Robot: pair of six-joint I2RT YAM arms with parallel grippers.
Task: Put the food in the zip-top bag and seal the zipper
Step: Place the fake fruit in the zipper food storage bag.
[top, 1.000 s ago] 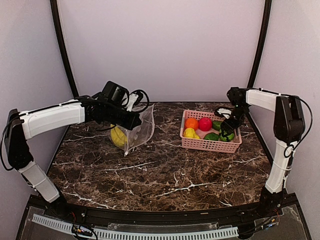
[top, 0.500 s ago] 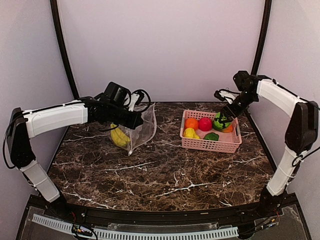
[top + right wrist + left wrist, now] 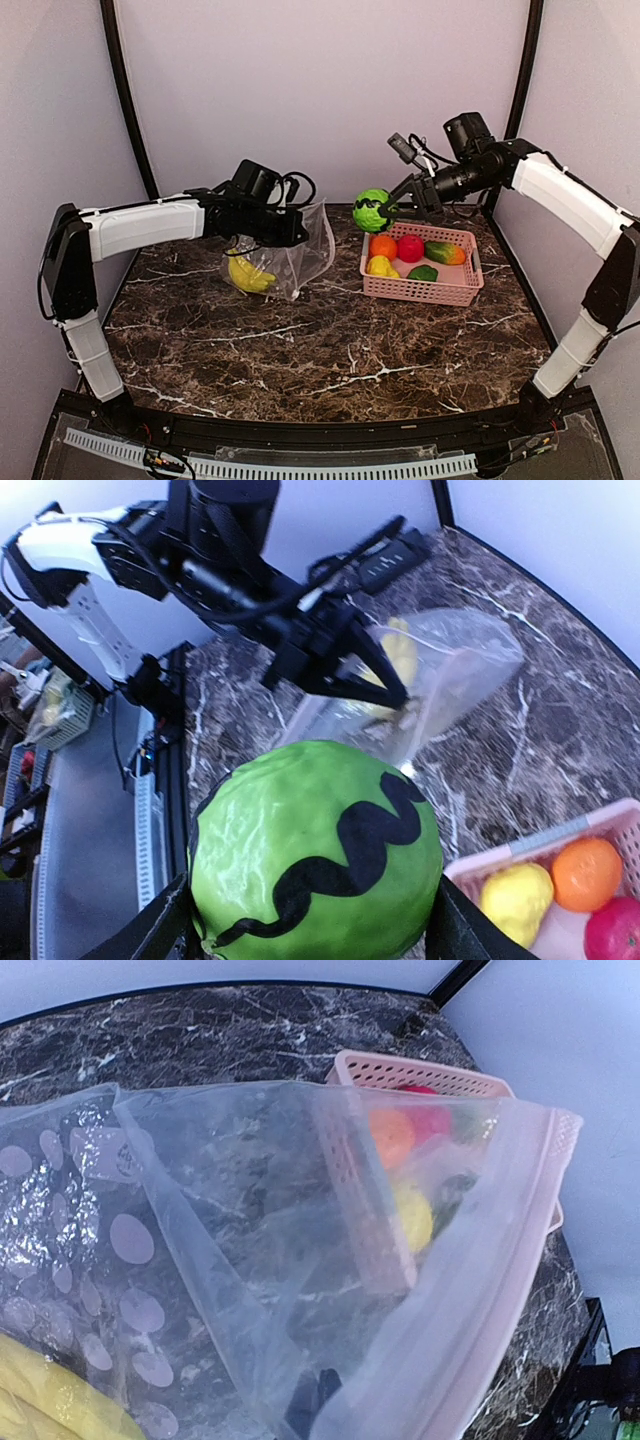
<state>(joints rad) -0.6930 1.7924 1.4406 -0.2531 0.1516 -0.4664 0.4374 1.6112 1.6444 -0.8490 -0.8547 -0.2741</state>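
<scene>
Seven plastic toy foods, one clear dotted zip-top bag (image 3: 312, 248), one pink slotted plastic basket (image 3: 420, 290).
One yellow banana (image 3: 248, 275), one yellow lemon (image 3: 378, 266), one orange (image 3: 383, 246), one red round fruit (image 3: 410, 248), one green-orange mango-like piece (image 3: 445, 252), and two green pieces: a black-striped green ball (image 3: 372, 208) and a small dark-green piece (image 3: 422, 273).

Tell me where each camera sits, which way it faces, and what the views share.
Top external: above and behind the arm bases, looking down over the table; the left arm and right arm show.
Left wrist: close against the zip-top bag, looking through its plastic toward the pink basket; the left fingertips show dimly through it.
Right wrist: behind the green fruit held in the right fingers, facing the left arm and the bag.
Shared: all three show the bag and the basket.
</scene>
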